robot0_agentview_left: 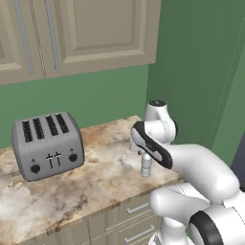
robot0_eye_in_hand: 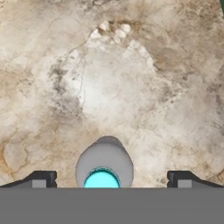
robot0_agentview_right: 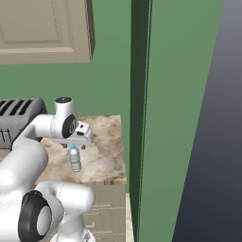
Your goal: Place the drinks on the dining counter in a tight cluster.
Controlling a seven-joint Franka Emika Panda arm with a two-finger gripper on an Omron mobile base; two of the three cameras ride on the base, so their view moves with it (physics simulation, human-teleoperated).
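A marbled beige-brown counter (robot0_agentview_left: 72, 191) carries two things. A silver four-slot toaster (robot0_agentview_left: 47, 145) sits toward its left and back, near the green wall. A small clear water bottle (robot0_agentview_left: 145, 165) stands upright near the front right corner, well apart from the toaster, its turquoise cap (robot0_eye_in_hand: 101, 179) seen from above. Pale drawer fronts run beneath the counter's front edge

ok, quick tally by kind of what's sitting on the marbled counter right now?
Small clear water bottle with a blue cap: 1
Silver four-slot toaster with dark knobs: 1
Total: 2, both on the beige-brown marbled stone counter. The open claw sits directly above the bottle cap.
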